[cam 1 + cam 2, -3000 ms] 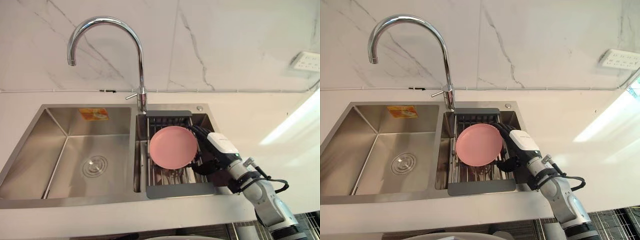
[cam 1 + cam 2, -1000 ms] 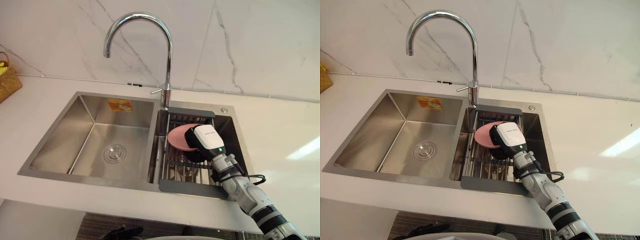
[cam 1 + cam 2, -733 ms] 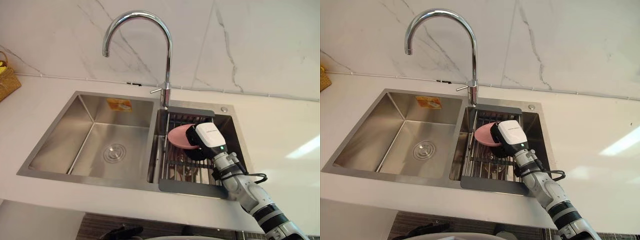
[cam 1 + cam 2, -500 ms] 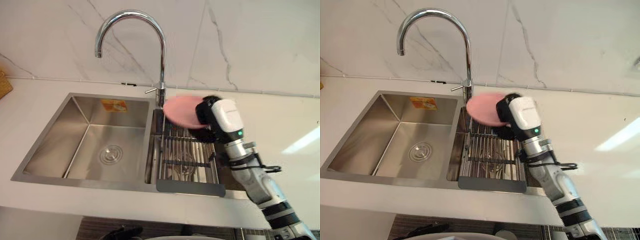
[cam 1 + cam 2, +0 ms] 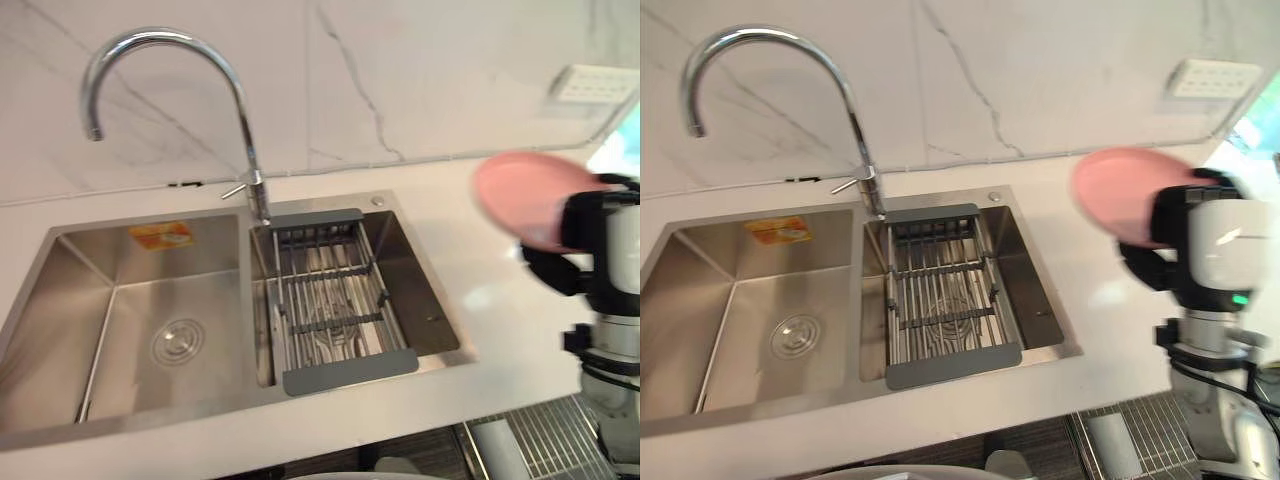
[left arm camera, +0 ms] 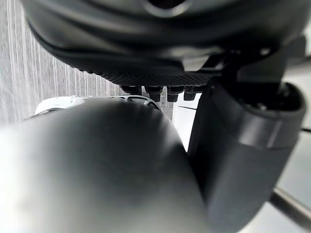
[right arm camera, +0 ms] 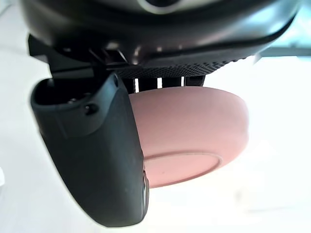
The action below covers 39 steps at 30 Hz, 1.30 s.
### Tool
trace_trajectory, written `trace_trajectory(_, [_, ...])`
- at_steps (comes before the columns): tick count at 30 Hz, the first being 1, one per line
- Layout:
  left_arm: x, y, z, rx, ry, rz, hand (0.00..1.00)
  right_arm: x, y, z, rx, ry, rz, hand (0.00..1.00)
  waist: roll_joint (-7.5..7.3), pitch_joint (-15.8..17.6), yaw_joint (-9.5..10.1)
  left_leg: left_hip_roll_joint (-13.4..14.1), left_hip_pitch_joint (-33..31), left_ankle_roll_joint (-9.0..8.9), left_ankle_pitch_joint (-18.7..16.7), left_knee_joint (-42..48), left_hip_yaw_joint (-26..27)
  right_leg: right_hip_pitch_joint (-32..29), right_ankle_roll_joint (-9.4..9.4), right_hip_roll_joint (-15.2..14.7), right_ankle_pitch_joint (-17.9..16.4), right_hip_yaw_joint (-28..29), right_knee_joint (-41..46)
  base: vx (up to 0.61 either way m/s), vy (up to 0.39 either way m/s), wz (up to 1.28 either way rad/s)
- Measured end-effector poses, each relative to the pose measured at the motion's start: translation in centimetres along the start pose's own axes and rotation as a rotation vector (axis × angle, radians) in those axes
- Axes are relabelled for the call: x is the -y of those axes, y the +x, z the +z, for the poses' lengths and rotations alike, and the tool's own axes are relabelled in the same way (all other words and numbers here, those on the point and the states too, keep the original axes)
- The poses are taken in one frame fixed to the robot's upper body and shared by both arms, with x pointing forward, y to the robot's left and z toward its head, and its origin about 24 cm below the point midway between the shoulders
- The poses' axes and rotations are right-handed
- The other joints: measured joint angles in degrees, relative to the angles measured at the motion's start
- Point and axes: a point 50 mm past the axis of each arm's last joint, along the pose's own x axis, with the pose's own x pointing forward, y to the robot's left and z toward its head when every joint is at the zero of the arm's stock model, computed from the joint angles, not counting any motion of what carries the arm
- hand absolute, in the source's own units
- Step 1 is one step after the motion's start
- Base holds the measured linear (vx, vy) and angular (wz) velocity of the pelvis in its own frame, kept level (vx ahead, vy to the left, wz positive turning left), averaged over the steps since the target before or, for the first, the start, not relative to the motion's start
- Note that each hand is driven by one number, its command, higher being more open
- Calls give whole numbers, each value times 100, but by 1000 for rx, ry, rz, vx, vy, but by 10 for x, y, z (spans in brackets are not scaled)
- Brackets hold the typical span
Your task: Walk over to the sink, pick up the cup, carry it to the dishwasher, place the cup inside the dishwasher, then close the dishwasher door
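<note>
My right hand (image 5: 600,235) is shut on a pink bowl (image 5: 525,195), holding it up in the air over the white counter to the right of the sink (image 5: 60,290). In the right wrist view the thumb (image 7: 92,145) presses one side of the pink bowl (image 7: 194,131) and the fingers curl behind it. The bowl's bottom faces the wrist camera. My left hand (image 6: 243,145) shows in its own wrist view, open and holding nothing.
A double steel sink with a tall chrome faucet (image 5: 240,140) lies at the left; a grey drain rack (image 5: 325,300) sits across its right basin. A wall socket (image 5: 585,82) is at the upper right. A wire rack (image 5: 540,440) shows below the counter's edge.
My right hand has lifted the pink bowl out of the drain rack and carried it right, over the counter. The camera has turned right as well.
</note>
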Motion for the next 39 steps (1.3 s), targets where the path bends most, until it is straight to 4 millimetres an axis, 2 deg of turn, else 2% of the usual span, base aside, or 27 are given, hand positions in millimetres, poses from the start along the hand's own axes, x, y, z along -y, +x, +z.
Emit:
trace_trajectory(1, [0,0,-1,-12,-9,-4,100,13,-4,-11,-66,-33,-78,0,-11,7,-76,-36,0,20,-12,2,61,-126,25,-26,-70,88,202,-46,32,-33])
trace_trajectory(4, [-1,0,-5,-35,-32,-4,100,32,-20,-28,-184,-96,-202,0,-78,53,-263,-165,-22,97,-75,58,365,-483,67,-79,-146,443,586,-98,43,-49])
trace_trajectory(6, [-1,0,-7,-23,-68,-10,100,40,-34,-34,-250,-132,-229,0,-84,104,-340,-237,0,135,-148,155,603,-617,94,-107,-162,657,680,-149,60,-62])
trace_trajectory(7, [-1,-1,-11,-24,-111,-15,100,41,-43,-38,-287,-149,-224,0,-92,115,-368,-274,44,140,-184,191,788,-661,28,-149,-260,598,669,-148,54,-90])
trace_trajectory(9, [-1,-1,-18,-23,-204,-11,100,38,-52,-41,-329,-152,-210,0,-69,157,-351,-248,126,160,-193,185,1137,-678,-245,-310,-403,-8,668,-112,55,-95])
trace_trajectory(10, [2,0,-21,-21,-258,-7,100,37,-55,-41,-348,-149,-208,0,-39,194,-321,-152,148,182,-205,171,1367,-669,-452,-408,-541,-529,674,-128,24,-120])
trace_trajectory(11, [1,-1,-22,-6,-317,2,100,35,-58,-39,-365,-125,-221,0,-30,311,-241,-74,209,226,-234,178,1698,-695,-579,-602,-625,-1269,830,-154,10,-139])
trace_trajectory(13, [0,-1,-23,9,-403,18,100,33,-59,-37,-387,-83,-247,0,-25,435,-150,40,242,232,-242,235,2159,-771,-607,-1041,-667,-2349,1613,-102,-34,-124])
trace_trajectory(14, [-4,-3,-24,11,-416,34,100,31,-61,-38,-412,-60,-254,0,-13,449,-138,142,201,197,-256,303,2251,-753,-619,-1186,-738,-2572,2060,-14,-83,-74])
trace_trajectory(17, [-14,-6,-22,5,-411,80,100,19,-73,-40,-479,-42,-226,0,-37,430,-139,382,25,49,-301,519,2209,-459,-450,-1217,-842,-2391,2362,64,-161,-16])
trace_trajectory(18, [-17,-6,-17,11,-399,84,100,11,-80,-38,-521,-21,-210,0,-83,414,-139,422,-121,-33,-279,619,2061,-308,-171,-1067,-887,-2166,1956,88,-227,10])
trace_trajectory(20, [-7,-3,-8,18,-381,56,100,-9,-90,-35,-585,24,-153,0,-44,392,-72,487,-297,-73,-174,679,1952,-143,-9,-799,-846,-2225,1251,60,-206,-2])
trace_trajectory(21, [-1,-1,-3,23,-360,65,100,-26,-101,-29,-636,65,-92,0,-25,387,0,557,-365,-116,-111,717,1947,-84,28,-655,-797,-2244,996,1,-136,-4])
trace_trajectory(22, [1,0,-2,23,-359,64,100,-40,-113,-19,-684,102,-31,0,-1,384,61,597,-364,-136,-79,713,1903,-24,12,-564,-777,-2284,900,-16,-114,4])
trace_trajectory(25, [8,1,1,39,-364,56,100,-57,-136,2,-745,164,92,0,69,372,230,587,-338,-174,-16,609,1780,93,11,-531,-776,-2399,817,-21,-30,21])
trace_trajectory(27, [9,1,1,41,-404,49,100,-61,-145,7,-770,178,141,0,106,380,279,498,-312,-144,36,495,1660,160,24,-575,-768,-2476,811,-42,54,35])
trace_trajectory(30, [8,0,-1,36,-516,40,100,-63,-157,7,-800,164,189,0,129,413,315,334,-297,-80,86,344,1396,303,84,-675,-732,-2579,745,-29,89,46])
trace_trajectory(33, [10,0,-5,23,-534,33,100,-65,-167,6,-824,155,227,0,146,441,359,235,-293,-57,97,289,1212,434,145,-720,-693,-2575,617,-16,76,32])
trace_trajectory(35, [11,0,-5,26,-557,24,100,-71,-175,8,-848,147,279,0,156,449,452,202,-293,-46,102,263,1171,478,183,-721,-669,-2571,537,-30,25,15])
trace_trajectory(39, [12,0,-7,9,-640,0,100,-88,-185,8,-908,115,396,0,265,524,459,189,-292,-31,113,245,1089,539,189,-721,-666,-2606,519,-46,-11,9])
